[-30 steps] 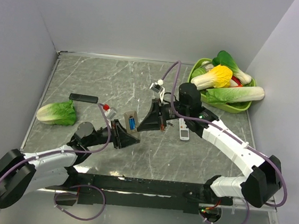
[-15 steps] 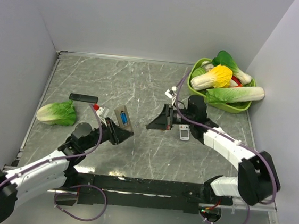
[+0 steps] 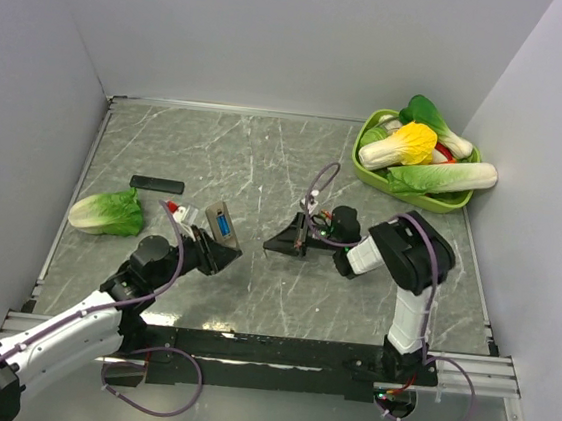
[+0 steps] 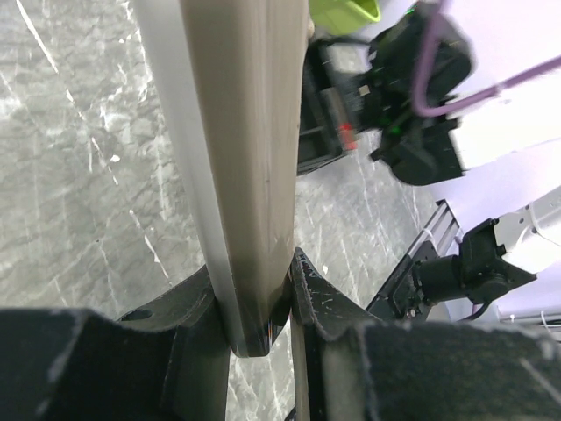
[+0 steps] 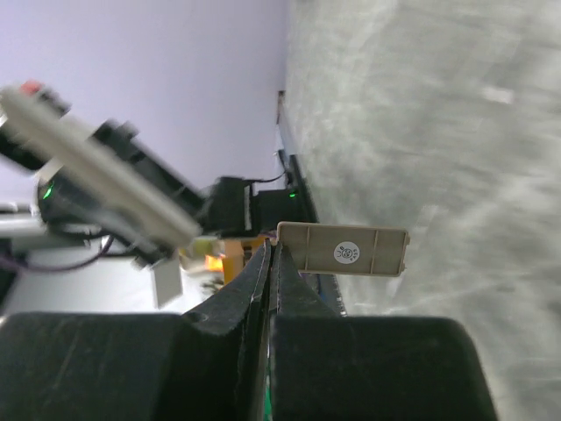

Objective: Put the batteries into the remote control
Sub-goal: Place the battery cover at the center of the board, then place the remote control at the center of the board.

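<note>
- A green basket sits at the far right corner of the marbled table. It is heaped with toy greens, a yellow cabbage and a long white radish.
- A loose lettuce leaf lies near the left edge, with a flat black bar just beyond it. Both are well apart from the grippers.
- The right arm is folded back on itself, its white forearm low over the table to the right of its gripper.
- The remote control is held off the table at centre-left. It is tilted, and its blue recess faces the overhead camera.
- The left gripper clamps the remote's lower end. In the left wrist view the remote stands edge-on between the two fingers, which press on both of its broad faces.
- The right gripper hangs near the remote, pointing towards it but not touching it.
- In the right wrist view the fingers are pressed together. A small beige cover plate with a round sticker is nipped by its edge at their tips.
- Beyond that plate the remote shows as a blurred pale bar.
</note>
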Available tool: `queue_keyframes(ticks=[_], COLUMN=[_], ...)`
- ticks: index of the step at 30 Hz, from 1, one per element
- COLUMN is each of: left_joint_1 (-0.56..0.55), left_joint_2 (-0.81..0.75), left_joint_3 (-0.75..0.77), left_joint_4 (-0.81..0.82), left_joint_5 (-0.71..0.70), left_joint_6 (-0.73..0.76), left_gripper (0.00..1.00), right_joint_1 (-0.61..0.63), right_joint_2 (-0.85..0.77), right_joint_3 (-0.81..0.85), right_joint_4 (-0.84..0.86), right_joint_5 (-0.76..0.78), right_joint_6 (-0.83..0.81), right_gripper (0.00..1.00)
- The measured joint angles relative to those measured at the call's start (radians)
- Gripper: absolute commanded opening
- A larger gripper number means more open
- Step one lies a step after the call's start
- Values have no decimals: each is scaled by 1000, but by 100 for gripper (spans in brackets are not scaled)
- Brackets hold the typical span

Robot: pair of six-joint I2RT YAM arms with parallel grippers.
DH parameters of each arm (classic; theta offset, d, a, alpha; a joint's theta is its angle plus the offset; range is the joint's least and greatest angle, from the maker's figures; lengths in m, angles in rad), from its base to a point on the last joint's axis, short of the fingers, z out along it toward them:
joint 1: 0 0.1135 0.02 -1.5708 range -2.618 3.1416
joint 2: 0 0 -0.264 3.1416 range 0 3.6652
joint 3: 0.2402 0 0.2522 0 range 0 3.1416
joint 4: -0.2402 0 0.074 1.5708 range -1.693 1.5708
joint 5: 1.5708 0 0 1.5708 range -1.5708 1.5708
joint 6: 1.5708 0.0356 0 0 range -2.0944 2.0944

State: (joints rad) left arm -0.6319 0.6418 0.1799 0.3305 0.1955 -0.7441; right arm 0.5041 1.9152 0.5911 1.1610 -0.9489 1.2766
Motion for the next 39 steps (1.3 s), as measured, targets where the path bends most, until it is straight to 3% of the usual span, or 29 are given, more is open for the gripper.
queue_keyframes(ticks=[4,11,19,24,27,31,39], left_joint_1=[0,0,0,0,0,0,0], left_joint_2=[13,24,4,-16,-16,8,175], left_joint_3=[-1,-2,-8,-8,-8,-8,6], left_joint_4=[0,0,-7,-9,-21,-31,-83], left_joint_5=[0,0,-2,-3,-10,-23,-27], left_joint_6=[0,0,0,0,0,-1,-20], left_gripper=[6,6,6,6,6,6,11], right_joint_1=[2,3,-39,-58,-59,-45,67], right_joint_2=[115,118,114,89,-19,-205,-371], right_joint_3=[-2,-11,-75,-91,-88,-26,203], right_joint_4=[39,79,82,40,-116,-454,-1064], right_joint_5=[29,67,96,89,95,154,406], right_joint_6=[30,-55,-108,-153,-267,-505,-925], right_gripper=[0,22,34,53,60,67,69])
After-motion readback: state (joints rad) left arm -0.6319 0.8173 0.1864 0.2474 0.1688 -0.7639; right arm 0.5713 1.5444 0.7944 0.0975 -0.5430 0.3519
